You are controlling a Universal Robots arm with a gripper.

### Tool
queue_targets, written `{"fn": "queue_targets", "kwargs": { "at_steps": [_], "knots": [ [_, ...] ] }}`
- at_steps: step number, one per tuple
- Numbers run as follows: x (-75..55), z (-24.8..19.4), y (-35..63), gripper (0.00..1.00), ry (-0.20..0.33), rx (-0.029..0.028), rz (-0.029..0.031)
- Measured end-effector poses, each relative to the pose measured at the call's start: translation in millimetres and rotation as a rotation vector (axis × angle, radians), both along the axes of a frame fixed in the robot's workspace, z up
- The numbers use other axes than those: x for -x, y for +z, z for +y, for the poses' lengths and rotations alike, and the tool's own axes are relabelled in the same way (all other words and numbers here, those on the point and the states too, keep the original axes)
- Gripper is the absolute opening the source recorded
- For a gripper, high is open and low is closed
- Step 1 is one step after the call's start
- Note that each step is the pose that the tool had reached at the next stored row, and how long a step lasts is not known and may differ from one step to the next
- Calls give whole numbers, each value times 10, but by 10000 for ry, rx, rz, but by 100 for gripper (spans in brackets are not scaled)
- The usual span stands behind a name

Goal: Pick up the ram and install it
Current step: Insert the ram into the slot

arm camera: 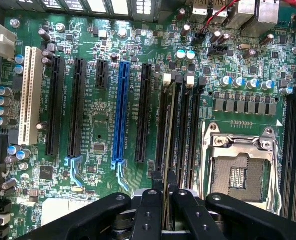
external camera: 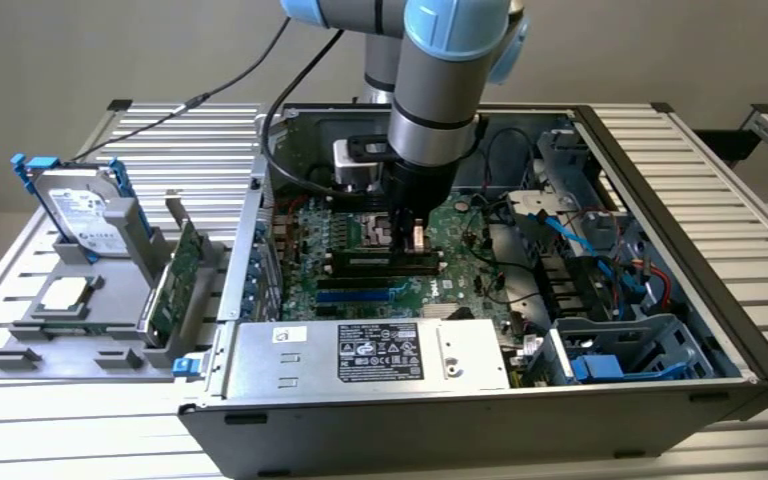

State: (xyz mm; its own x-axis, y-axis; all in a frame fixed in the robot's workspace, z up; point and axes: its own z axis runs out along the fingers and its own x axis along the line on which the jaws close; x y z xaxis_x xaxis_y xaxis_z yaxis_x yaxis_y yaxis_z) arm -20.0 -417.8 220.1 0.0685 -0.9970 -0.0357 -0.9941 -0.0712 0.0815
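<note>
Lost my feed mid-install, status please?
Fingers shut on the ram. Ram edge-down over the black memory slots, beside the processor socket. Blue cables lie well aside.

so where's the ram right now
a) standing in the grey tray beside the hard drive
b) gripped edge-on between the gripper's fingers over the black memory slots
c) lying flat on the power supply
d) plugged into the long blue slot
b: in the wrist view the ram runs edge-on out from the closed gripper, lined up with the black memory slots beside the cpu socket.
</note>
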Motion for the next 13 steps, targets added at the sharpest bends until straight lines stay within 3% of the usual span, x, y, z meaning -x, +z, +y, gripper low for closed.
{"fn": "queue_targets", "kwargs": {
  "at_steps": [5, 13],
  "knots": [
    [-1, -1, 0, 15, 130, 30, 99],
    [-10, -1, 0, 15, 355, 42, 186]
  ]
}}
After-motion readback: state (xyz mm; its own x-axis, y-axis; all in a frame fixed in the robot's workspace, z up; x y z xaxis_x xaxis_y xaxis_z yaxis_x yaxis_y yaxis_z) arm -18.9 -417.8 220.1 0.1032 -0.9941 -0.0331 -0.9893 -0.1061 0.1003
